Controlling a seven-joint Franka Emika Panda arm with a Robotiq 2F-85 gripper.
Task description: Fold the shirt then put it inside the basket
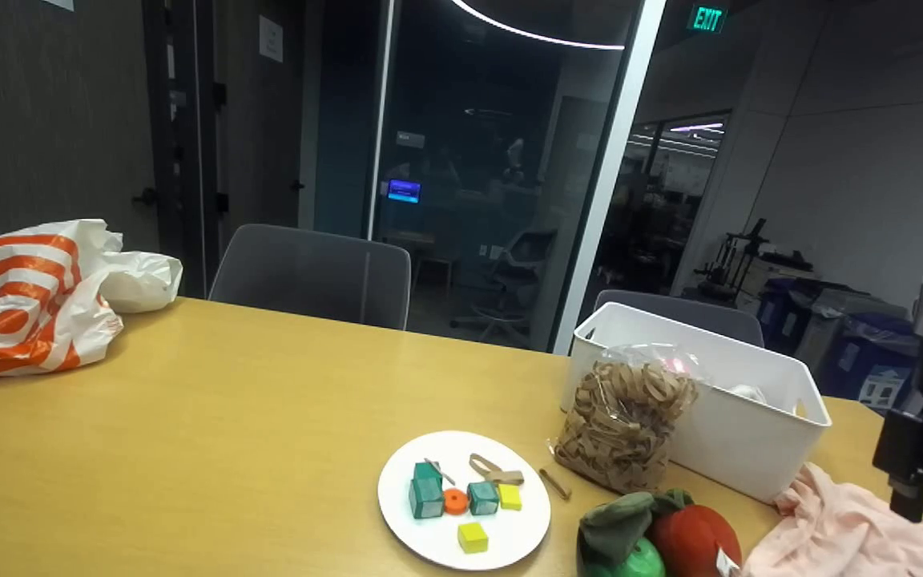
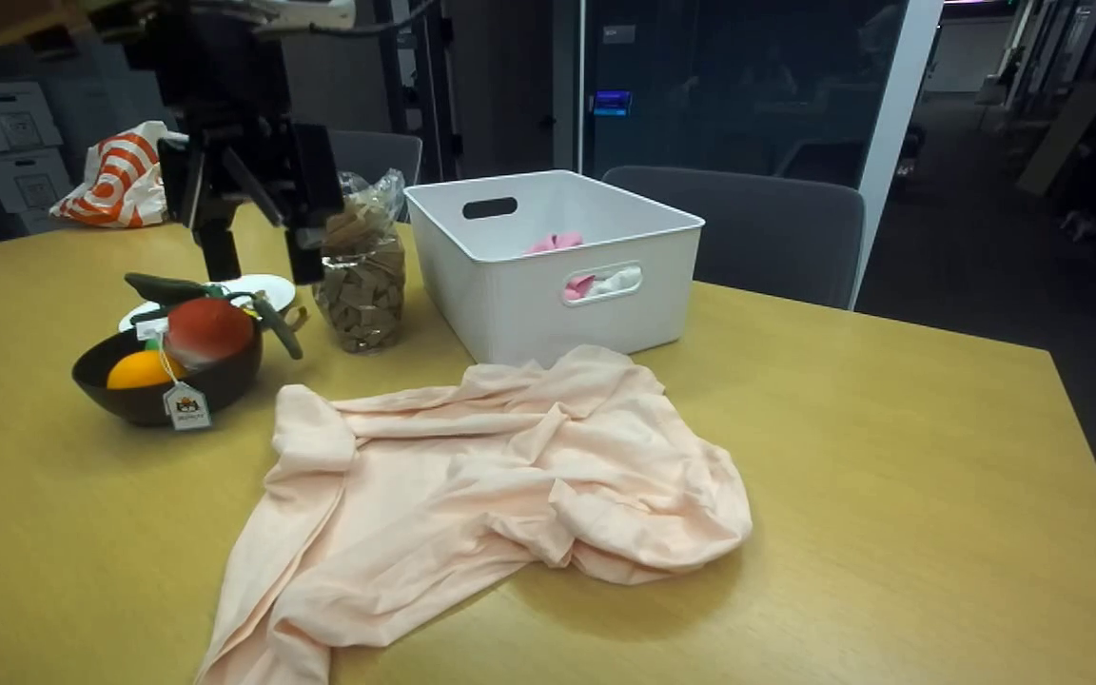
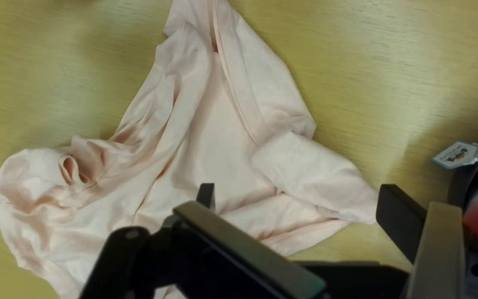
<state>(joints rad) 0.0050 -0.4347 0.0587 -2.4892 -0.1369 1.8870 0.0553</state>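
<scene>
A light pink shirt (image 2: 510,485) lies rumpled on the table in front of the basket, with bunched folds at one end. It also shows in an exterior view (image 1: 854,533) and in the wrist view (image 3: 230,158). The white basket (image 2: 548,323) stands behind the shirt, with pink and white items inside; it also shows in an exterior view (image 1: 734,441). My gripper (image 2: 262,255) is open and empty, raised above the table. In the wrist view the gripper (image 3: 299,201) has its fingers wide apart, with a folded shirt corner seen below between them.
A dark bowl (image 2: 134,404) of toy fruit and vegetables with a hanging tag sits beside the shirt. A clear bag of brown rubber bands (image 1: 622,425) leans near the basket. A white plate (image 1: 413,533) holds several small blocks. A white-and-orange plastic bag (image 1: 21,312) lies farther off.
</scene>
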